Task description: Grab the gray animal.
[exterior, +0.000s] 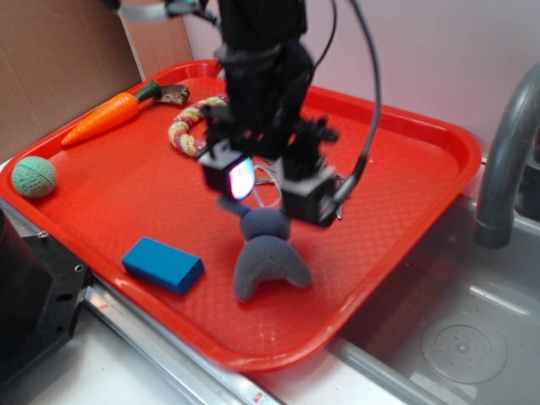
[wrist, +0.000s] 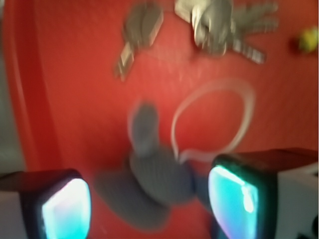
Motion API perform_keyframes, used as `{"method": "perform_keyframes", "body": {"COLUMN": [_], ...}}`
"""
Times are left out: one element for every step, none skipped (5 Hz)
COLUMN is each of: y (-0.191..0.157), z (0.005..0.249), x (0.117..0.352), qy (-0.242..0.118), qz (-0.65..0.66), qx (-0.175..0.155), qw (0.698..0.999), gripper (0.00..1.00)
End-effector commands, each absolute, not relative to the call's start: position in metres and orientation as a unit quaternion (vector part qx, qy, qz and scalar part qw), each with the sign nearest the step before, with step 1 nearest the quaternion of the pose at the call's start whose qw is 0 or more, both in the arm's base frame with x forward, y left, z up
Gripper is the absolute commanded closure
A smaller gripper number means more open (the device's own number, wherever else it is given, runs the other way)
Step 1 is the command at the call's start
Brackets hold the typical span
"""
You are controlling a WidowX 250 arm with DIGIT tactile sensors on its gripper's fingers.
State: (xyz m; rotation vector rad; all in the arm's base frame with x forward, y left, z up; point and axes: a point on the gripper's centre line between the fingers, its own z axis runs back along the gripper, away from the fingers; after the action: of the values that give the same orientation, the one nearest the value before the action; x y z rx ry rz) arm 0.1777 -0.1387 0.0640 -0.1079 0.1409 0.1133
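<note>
The gray animal (exterior: 268,253) is a small dark-gray plush lying on the red tray (exterior: 396,219), near its front middle. Its white string loop (wrist: 214,114) trails from the head end. My gripper (exterior: 268,187) hangs just above the animal's head end, open, one finger on each side. In the wrist view the gray animal (wrist: 149,184) lies between the two glowing pads (wrist: 67,209), about midway. Nothing is held.
On the tray lie a blue block (exterior: 163,264), an orange carrot toy (exterior: 105,116), a green ball (exterior: 35,176), a braided rope ring (exterior: 187,125) and metal keys (wrist: 219,27). A sink with a gray faucet (exterior: 506,152) lies to the right.
</note>
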Motion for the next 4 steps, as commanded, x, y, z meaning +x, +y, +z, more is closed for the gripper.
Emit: {"method": "perform_keyframes", "body": {"y": [-0.150,-0.155,-0.147,-0.130], "z": [0.061,0.045,0.062,0.097], "x": [0.137,0.137,0.132,0.132], "qy": [0.027,0.027,-0.014,-0.058], "qz": [0.038,0.017,-0.024,-0.097], "qx": [-0.085,-0.097,-0.069,-0.027], "qw": [0.995,0.995,0.997,0.993], "gripper": [0.00,0.00,0.00,0.00]}}
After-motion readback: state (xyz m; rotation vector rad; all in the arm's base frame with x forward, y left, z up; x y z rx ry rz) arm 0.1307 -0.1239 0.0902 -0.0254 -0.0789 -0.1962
